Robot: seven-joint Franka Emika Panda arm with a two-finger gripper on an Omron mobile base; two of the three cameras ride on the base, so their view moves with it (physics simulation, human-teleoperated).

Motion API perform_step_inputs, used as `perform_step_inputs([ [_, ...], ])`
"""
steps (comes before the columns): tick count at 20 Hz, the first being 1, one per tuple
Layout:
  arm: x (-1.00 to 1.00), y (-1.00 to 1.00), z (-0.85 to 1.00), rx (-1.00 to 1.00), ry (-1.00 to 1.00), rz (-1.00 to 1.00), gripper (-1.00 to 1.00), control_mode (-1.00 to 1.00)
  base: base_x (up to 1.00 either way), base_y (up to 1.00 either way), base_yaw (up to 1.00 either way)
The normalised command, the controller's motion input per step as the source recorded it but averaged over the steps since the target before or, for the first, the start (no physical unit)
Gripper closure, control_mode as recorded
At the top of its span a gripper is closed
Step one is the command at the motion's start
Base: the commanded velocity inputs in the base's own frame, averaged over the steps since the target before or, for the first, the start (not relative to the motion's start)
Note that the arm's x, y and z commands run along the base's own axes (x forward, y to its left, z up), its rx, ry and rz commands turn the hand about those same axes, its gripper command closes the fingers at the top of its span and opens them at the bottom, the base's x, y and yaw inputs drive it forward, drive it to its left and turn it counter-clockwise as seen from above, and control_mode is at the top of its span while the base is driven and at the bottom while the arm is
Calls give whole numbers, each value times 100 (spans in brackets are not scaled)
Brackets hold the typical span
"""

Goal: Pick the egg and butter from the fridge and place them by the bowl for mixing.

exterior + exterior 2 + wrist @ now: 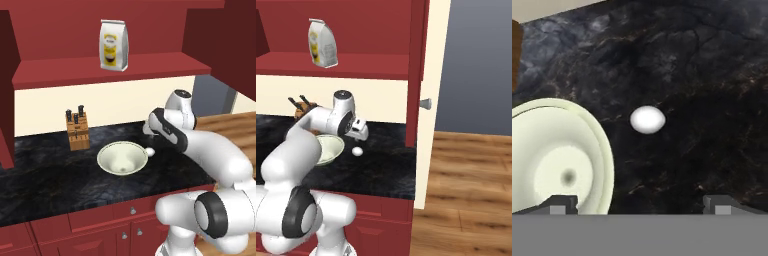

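The egg [150, 151] [357, 151] [647, 119], a small white ball, lies on the black counter just right of the bowl, close to its rim and apart from it. The bowl [107, 150] [333, 145] [604, 160] is wide, cream-white and holds nothing. My gripper [150, 136] [359, 135] [642, 205] hangs a short way above the egg, open, with its fingertips [562, 204] spread wide and nothing between them. The butter is out of view. No fridge shelves or handle can be seen.
A wooden knife block [78, 130] [303, 107] stands behind the bowl near the wall. A white-and-yellow bag [114, 45] [322, 42] sits on the red shelf above. The counter [391, 165] ends at a red cabinet upright [417, 70], with wooden floor [471, 175] beyond it.
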Motion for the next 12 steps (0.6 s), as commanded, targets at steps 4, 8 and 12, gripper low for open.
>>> perform_step_inputs([
  [4,-35,0,41,-16,-7,45,-100,-100,0,0,0],
  [8,-41,0,38,-12,-10,33,-100,-100,0,0,0],
  [12,-37,0,38,-9,-4,0,-100,-100,0,0,0],
])
